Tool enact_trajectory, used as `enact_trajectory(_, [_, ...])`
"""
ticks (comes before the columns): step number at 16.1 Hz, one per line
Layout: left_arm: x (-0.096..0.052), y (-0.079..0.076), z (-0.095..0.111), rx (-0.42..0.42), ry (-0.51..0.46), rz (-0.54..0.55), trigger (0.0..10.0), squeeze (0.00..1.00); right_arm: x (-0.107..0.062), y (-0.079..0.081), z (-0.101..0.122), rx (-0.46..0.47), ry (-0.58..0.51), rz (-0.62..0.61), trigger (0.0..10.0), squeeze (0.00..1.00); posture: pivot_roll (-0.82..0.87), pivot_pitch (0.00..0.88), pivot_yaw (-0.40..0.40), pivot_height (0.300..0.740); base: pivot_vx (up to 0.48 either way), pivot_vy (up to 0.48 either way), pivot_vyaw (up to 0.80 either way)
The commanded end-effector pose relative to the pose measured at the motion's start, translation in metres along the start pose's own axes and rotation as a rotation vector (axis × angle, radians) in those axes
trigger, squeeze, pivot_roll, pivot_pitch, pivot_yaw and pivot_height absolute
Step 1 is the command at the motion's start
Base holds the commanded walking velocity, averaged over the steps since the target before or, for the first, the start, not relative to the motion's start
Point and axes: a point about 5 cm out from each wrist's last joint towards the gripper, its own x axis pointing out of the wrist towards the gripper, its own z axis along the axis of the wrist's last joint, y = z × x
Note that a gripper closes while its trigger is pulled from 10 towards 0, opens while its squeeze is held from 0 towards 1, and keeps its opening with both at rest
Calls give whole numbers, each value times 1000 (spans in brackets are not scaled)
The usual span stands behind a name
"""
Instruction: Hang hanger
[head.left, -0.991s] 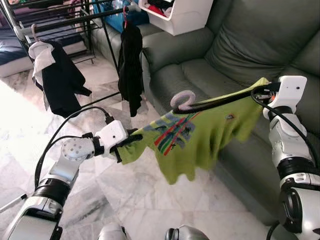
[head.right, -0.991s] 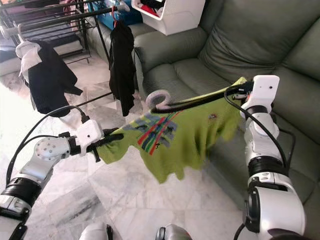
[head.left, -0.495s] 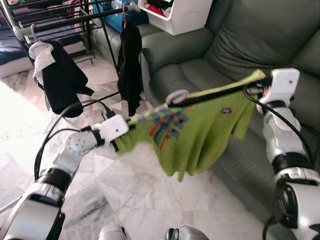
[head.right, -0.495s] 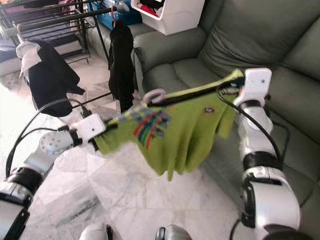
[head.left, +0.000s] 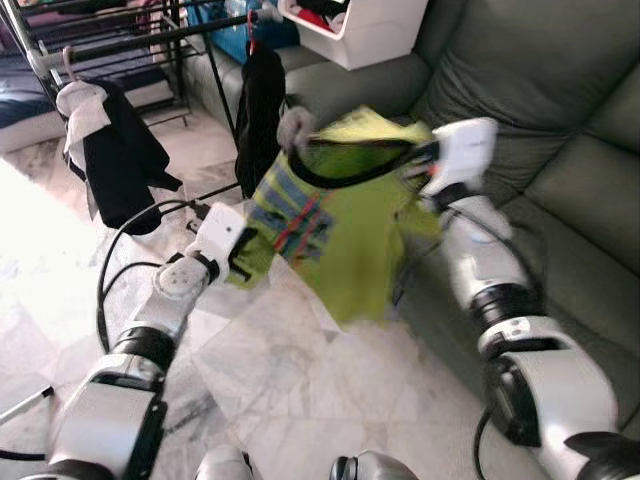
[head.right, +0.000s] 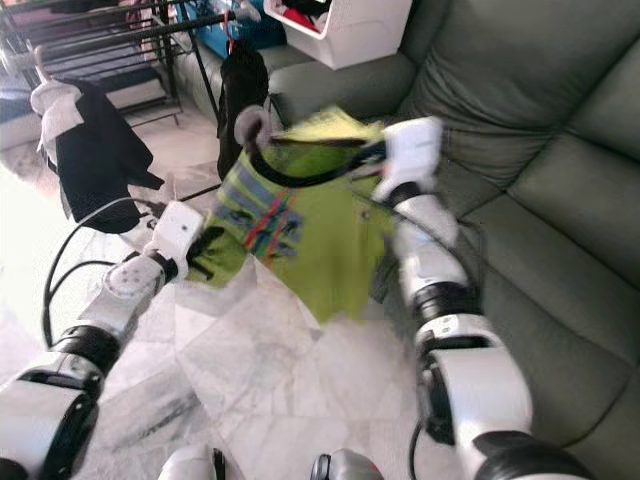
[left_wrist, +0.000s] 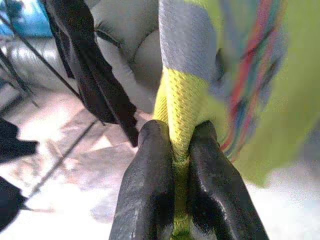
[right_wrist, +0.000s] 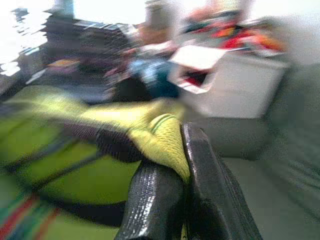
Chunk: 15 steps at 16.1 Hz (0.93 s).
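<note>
Lime-green fabric is pinched in both of my grippers: the green shirt (head.left: 335, 215) hangs on a dark hanger (head.left: 345, 172) that I hold up in the air between the drying rack (head.left: 120, 40) and the grey sofa (head.left: 520, 110). My left gripper (left_wrist: 174, 165) has its two black fingers (left_wrist: 147, 190) pressed tight on a rolled edge of the shirt at its lower left side, above the marble floor (head.left: 280, 370). My right gripper (right_wrist: 172, 172) clamps a yellow-green fold of the shirt together with the hanger's end, up by the sofa's armrest. The hanger's pale hook (head.left: 295, 125) stands up at the top of the shirt, near a black garment (head.left: 258, 115) already hung on the rack's bar, but apart from the bar itself. Another black and white garment (head.left: 115, 155) hangs farther to my left. A white box (head.left: 365, 25) sits on the sofa behind. Much of the shirt and my right arm are blurred.
</note>
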Motion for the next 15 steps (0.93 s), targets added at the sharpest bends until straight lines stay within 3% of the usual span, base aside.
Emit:
enact_trajectory(1, [5, 4, 15, -53, -52, 17, 0, 0, -2, 7, -5, -15, 19, 59, 0, 0, -59, 35, -69, 740, 0, 0, 0])
enact_trajectory(6, [10, -6, 24, -141, -92, 2, 0, 0, -14, 32, -25, 39, 98, 245, 0, 0, -65, 39, -67, 740, 0, 0, 0])
enact_trajectory(8, [12, -6, 32, -177, -128, 5, 0, 0, -33, 52, -48, 40, 218, 441, 0, 0, -66, 39, -68, 740, 0, 0, 0])
enact_trajectory(9, [12, -6, 33, -179, -131, 3, 0, 0, -38, 57, -51, 46, 228, 483, 0, 0, -66, 39, -68, 740, 0, 0, 0])
enact_trajectory(10, [13, -7, 36, -183, -150, -12, 0, 0, -49, 66, -60, 44, 268, 544, 3686, 0, -64, 34, -69, 740, 0, 0, 0])
enact_trajectory(11, [12, -8, 38, -178, -159, -22, 0, 0, -54, 66, -66, 11, 292, 533, 10000, 0, -64, 34, -69, 740, 0, 0, 0])
enact_trajectory(12, [12, -8, 41, -178, -174, -31, 0, 0, -55, 61, -70, -13, 308, 483, 10000, 0, -62, 30, -72, 740, 0, 0, 0])
enact_trajectory(13, [12, -9, 43, -176, -187, -39, 0, 0, -56, 55, -73, -46, 310, 432, 10000, 980, -63, 31, -74, 740, 0, 0, 0])
enact_trajectory(15, [12, -9, 47, -171, -208, -46, 0, 0, -62, 45, -71, -186, 278, 378, 10000, 1000, -63, 31, -75, 740, 0, 0, 0])
